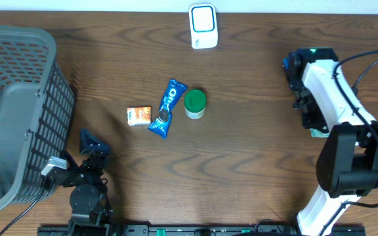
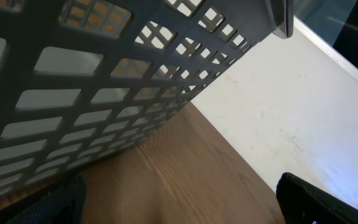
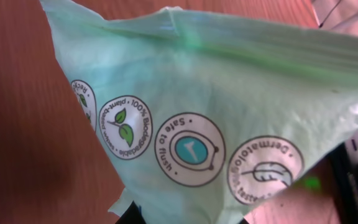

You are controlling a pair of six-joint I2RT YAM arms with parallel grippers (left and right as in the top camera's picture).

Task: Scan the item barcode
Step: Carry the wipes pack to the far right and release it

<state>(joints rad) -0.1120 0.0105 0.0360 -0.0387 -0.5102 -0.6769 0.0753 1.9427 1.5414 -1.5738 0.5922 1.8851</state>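
A pale green wipes packet (image 3: 216, 112) with round printed badges fills the right wrist view. My right gripper (image 3: 185, 219) is shut on its lower edge, and the packet hides most of the fingers. From overhead, only a sliver of the packet (image 1: 317, 132) shows under the right gripper (image 1: 314, 126) at the table's right side. The white scanner (image 1: 203, 26) with a blue face stands at the far middle edge. My left gripper (image 1: 94, 145) is open and holds nothing, raised beside the basket; its dark fingers (image 2: 319, 200) stand wide apart over bare wood.
A large grey mesh basket (image 1: 12, 111) takes up the left side, and its wall (image 2: 92, 81) is close to the left wrist. In the table's middle lie an orange snack pack (image 1: 138, 115), a blue cookie pack (image 1: 168, 108) and a green-lidded tub (image 1: 195, 103).
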